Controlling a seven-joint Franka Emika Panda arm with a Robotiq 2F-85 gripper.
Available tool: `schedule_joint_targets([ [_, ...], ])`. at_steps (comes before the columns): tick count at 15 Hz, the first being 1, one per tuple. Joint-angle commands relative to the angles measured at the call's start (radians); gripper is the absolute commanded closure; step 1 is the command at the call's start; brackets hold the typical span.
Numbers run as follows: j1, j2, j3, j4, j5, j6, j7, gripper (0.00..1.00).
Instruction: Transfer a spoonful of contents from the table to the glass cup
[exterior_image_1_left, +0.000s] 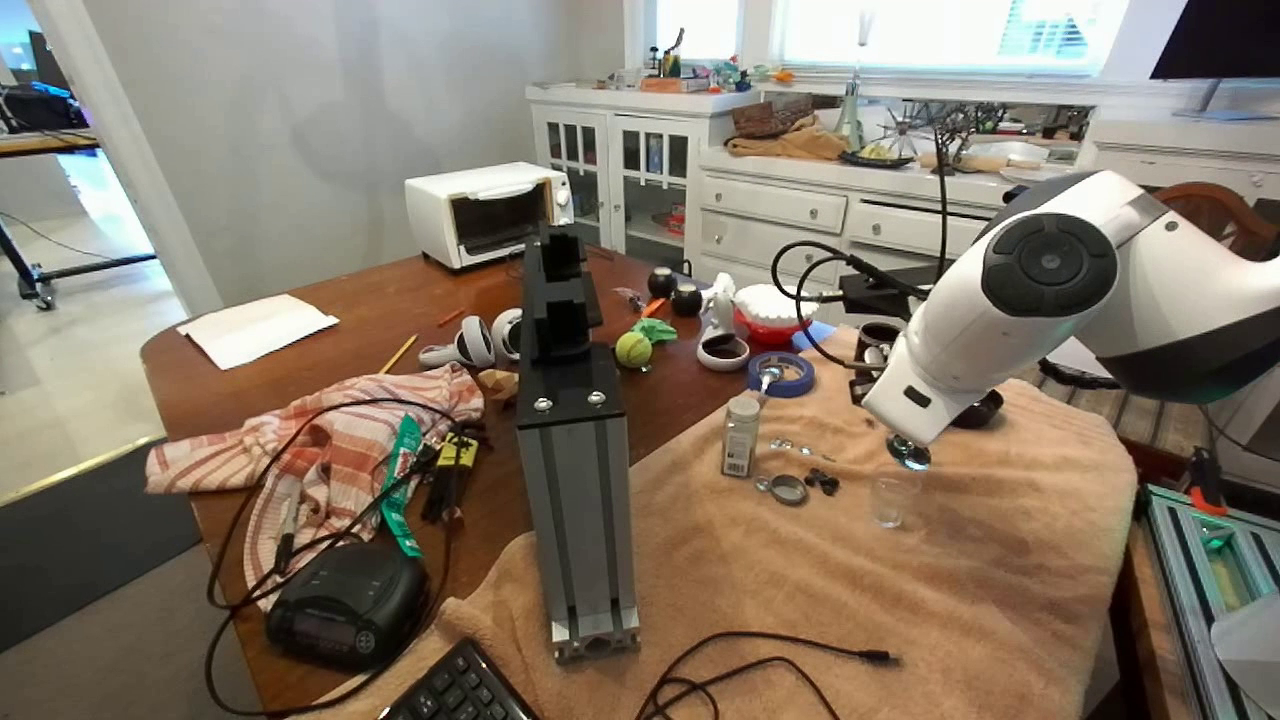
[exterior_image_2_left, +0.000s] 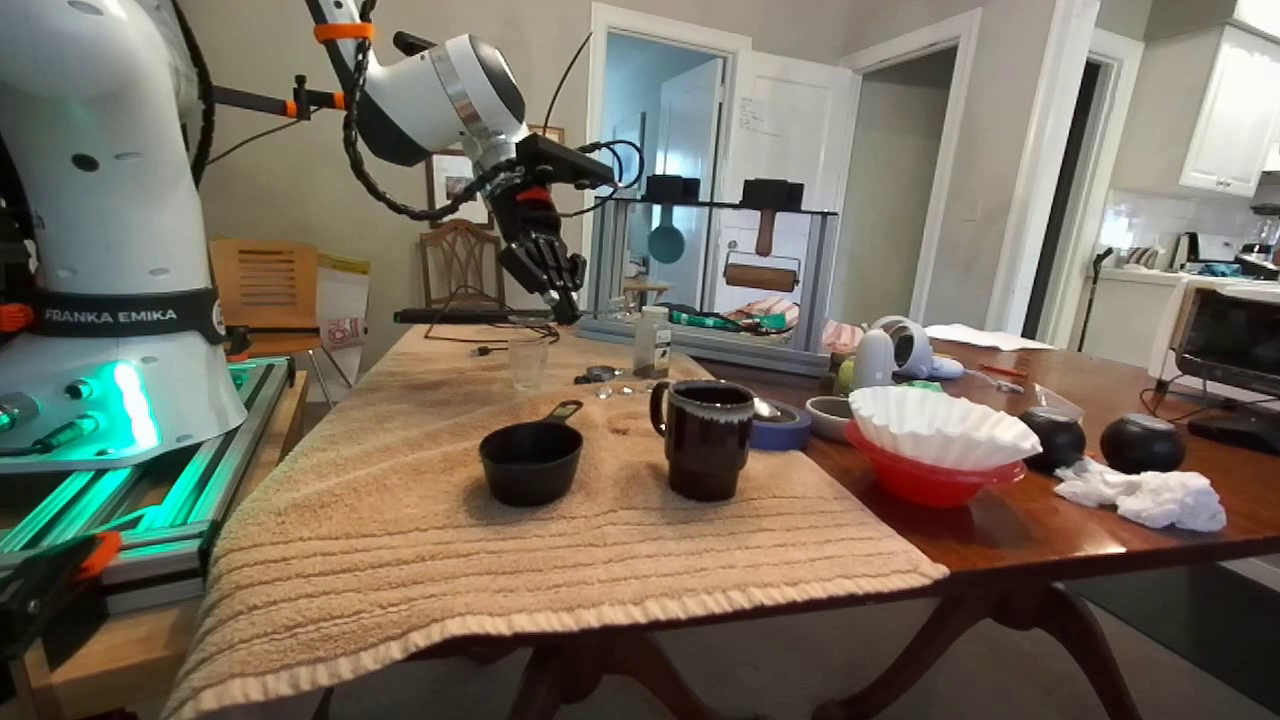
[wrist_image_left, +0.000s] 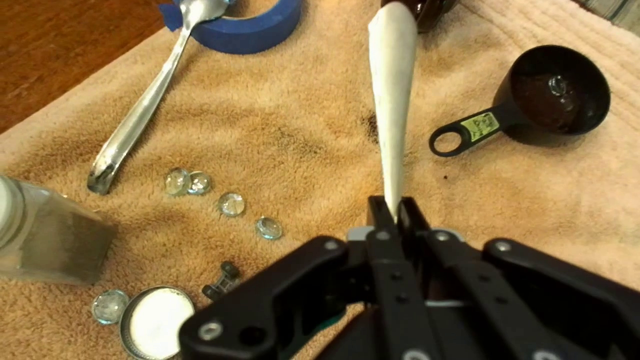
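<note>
My gripper (wrist_image_left: 393, 206) is shut on the pale, narrow handle of a spoon (wrist_image_left: 393, 75), whose wide end points away in the wrist view. In an exterior view the gripper (exterior_image_2_left: 567, 303) hangs above the tan cloth, near the glass cup (exterior_image_2_left: 527, 365). The small clear cup also shows in an exterior view (exterior_image_1_left: 888, 503), under the arm. A dark shiny rounded piece shows just above it; I cannot tell whether it is the spoon's bowl. Several clear glass beads (wrist_image_left: 231, 204) lie on the cloth (wrist_image_left: 300, 105) over the brown table (exterior_image_1_left: 370, 285).
A jar (wrist_image_left: 55, 240), a round lid (wrist_image_left: 159, 322) and a second spoon (wrist_image_left: 145, 107) resting on blue tape (wrist_image_left: 250, 35) lie nearby. A black measuring cup (exterior_image_2_left: 530, 465) and a dark mug (exterior_image_2_left: 707, 440) stand on the cloth. A tall metal frame (exterior_image_1_left: 580, 500) stands on the table.
</note>
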Motion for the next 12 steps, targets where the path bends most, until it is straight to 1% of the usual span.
schedule_joint_targets([
  [1, 0.017, 0.022, 0.008, 0.000, -0.064, -0.014, 0.086, 0.98],
  [5, 0.019, 0.028, 0.016, 0.000, -0.120, -0.034, 0.148, 0.98],
  [12, 0.022, 0.030, 0.021, 0.000, -0.198, -0.074, 0.209, 0.98],
])
